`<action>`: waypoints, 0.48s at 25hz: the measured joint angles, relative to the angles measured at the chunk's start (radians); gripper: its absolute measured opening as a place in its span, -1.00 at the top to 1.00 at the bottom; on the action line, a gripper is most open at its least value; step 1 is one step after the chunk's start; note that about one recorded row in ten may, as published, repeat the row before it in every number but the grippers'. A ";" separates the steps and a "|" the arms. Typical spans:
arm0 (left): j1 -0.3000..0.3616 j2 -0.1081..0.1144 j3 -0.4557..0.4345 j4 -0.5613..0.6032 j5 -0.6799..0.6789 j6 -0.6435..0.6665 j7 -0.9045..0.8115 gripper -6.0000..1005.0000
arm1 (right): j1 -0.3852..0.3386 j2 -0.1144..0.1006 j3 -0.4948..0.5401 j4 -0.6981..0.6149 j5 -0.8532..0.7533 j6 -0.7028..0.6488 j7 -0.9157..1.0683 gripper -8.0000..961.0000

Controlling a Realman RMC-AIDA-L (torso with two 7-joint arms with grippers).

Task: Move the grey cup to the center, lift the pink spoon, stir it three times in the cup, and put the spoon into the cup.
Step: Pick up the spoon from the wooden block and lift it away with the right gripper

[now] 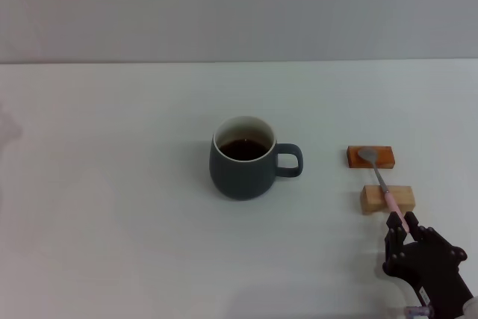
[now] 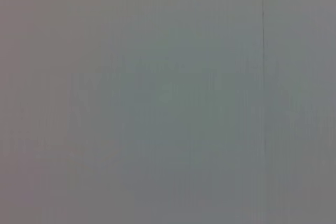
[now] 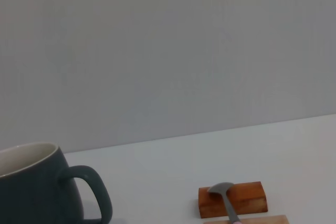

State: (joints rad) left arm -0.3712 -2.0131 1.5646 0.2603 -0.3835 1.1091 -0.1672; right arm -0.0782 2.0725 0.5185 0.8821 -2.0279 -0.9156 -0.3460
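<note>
White tabletop (image 1: 112, 244), grey cup (image 1: 242, 163) central — right gripper (image 1: 404, 238) pinching pink spoon (image 1: 382, 188) handle's end atop two blocks (image 1: 387, 198); best lifted straight up, level.

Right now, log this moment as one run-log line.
grey cup: mid-table, upright | pink spoon: lying across orange block and wooden block | right gripper: at spoon handle end | left gripper: out of view
</note>
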 joint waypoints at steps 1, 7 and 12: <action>0.000 0.000 0.000 0.000 0.000 0.000 0.000 0.99 | 0.000 0.000 0.000 0.000 0.000 0.000 0.000 0.64; -0.001 0.001 0.000 0.000 0.000 0.000 0.000 0.99 | 0.000 0.000 0.000 0.000 0.000 0.000 -0.001 0.66; -0.002 0.001 0.000 0.000 0.000 0.000 0.000 0.99 | -0.001 0.000 -0.002 0.000 0.000 -0.004 -0.003 0.66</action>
State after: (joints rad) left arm -0.3727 -2.0125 1.5649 0.2608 -0.3835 1.1091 -0.1672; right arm -0.0790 2.0725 0.5169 0.8820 -2.0280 -0.9199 -0.3490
